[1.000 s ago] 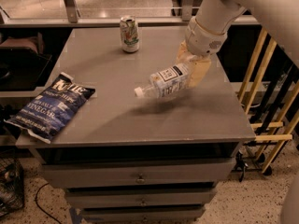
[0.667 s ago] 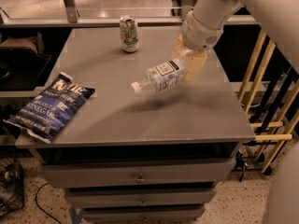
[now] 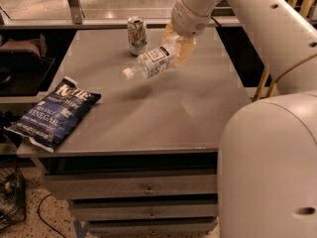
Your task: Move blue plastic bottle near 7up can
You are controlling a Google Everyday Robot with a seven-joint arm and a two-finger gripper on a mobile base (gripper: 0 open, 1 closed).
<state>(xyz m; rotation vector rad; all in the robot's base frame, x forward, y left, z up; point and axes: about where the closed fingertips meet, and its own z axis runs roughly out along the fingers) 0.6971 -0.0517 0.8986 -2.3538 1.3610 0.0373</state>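
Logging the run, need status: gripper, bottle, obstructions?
Gripper shut on bottle, above table, rear half. Bottle tilted, cap low, beside can. Chip bag at front edge, clear of path.

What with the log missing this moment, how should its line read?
gripper: over table's rear, shut on blue plastic bottle | bottle: airborne, beside 7up can | chip bag: front-left

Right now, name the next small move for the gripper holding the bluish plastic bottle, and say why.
Probably lower it: the gripper, shut on the clear bluish plastic bottle, holds it tilted above the grey table, just beside the white-and-green 7up can.
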